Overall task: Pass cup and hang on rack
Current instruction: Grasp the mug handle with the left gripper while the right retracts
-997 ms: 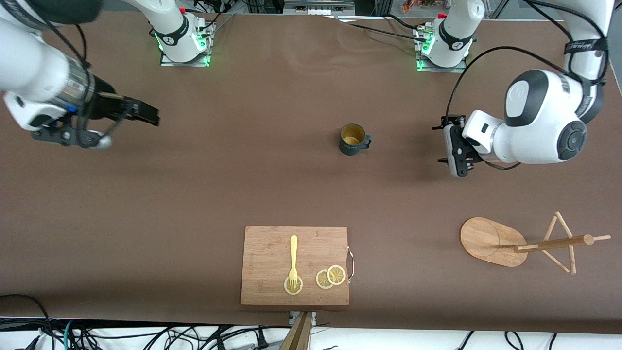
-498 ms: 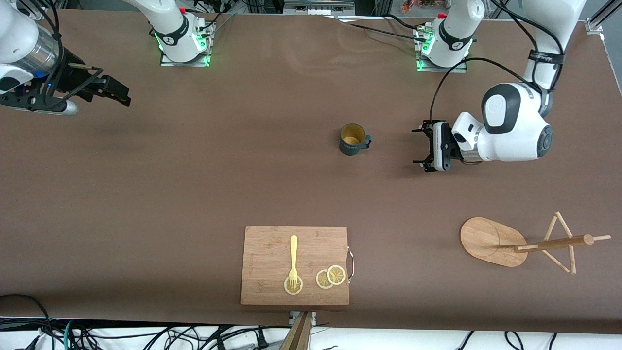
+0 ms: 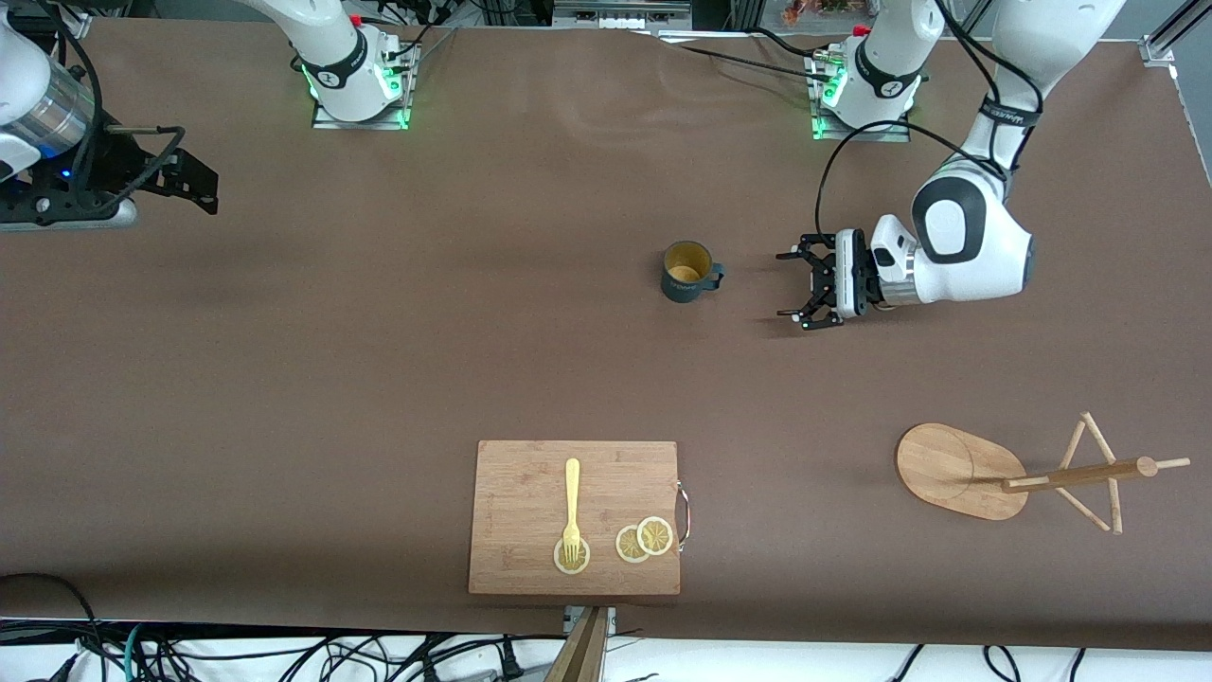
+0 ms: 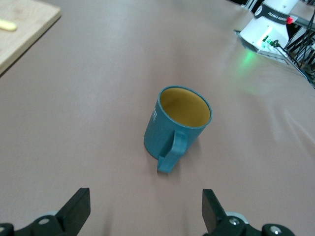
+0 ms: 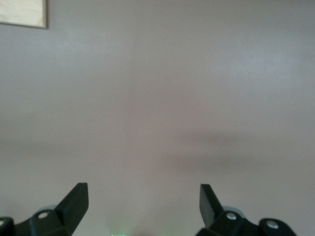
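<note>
1. cup [image 3: 687, 271] upright on the surface [image 3: 379, 360], mid-surface, well apart from everything; handle [image 3: 716, 277] sticks out at its 3 o'clock in the front view, toward the left arm's end, so it faces the incoming jaws
2. left gripper [image 3: 795, 283] low, just beside the cup at its 3 o'clock, not touching; jaws spread wide, nothing in them, lined up on the handle side in the left wrist view [image 4: 145, 211] – looks like pre-grasp
3. rack [image 3: 1013, 474] at 4 o'clock from the cup, nearer the front camera, at the left arm's end
4. cutting board [image 3: 575, 517] at the cup's 7 o'clock holds a fork [image 3: 571, 507] and lemon slices [image 3: 644, 539]; not task items
5. right gripper [image 3: 204, 186] at 9 o'clock over bare surface, waiting, jaws fully apart and empty, probably parked for the handover
</note>
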{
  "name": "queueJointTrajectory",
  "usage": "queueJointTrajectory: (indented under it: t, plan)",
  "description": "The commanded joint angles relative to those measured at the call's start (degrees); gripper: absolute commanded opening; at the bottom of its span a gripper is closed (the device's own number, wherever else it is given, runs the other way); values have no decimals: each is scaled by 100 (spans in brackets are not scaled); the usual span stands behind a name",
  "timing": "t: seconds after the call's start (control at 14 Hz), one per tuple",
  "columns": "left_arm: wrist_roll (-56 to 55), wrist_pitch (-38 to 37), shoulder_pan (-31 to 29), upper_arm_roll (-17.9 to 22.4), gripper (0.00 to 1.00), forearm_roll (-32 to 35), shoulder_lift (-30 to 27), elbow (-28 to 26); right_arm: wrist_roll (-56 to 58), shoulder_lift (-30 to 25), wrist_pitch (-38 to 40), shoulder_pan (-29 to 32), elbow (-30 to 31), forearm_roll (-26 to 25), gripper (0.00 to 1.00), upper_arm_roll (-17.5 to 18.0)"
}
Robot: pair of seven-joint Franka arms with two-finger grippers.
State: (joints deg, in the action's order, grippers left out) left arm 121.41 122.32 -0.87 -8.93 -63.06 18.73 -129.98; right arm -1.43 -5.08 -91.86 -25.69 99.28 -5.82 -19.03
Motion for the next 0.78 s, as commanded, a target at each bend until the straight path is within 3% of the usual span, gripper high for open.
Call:
queueJointTrajectory:
  t: [0.0, 0.28, 0.5, 0.57, 0.71]
  plan:
    - [1092, 116, 8, -21, 100, -705, 358, -19, 170, 341, 369, -23, -541, 62, 100, -4]
    - [2042, 125, 95, -21, 100, -1461, 701, -89, 126, 332, 521, -32, -550, 239, 100, 5]
    - [3244, 239, 428, -21, 100, -2523, 1140, -107, 187, 402, 494, 64, -576, 248, 100, 66]
    - [3535, 239, 499, -21, 100, -2805, 1272, -107, 187, 402, 494, 369, -602, 291, 100, 241]
    - [3827, 239, 535, -21, 100, -2940, 1343, -115, 205, 463, 503, 1351, -611, 502, 100, 1116]
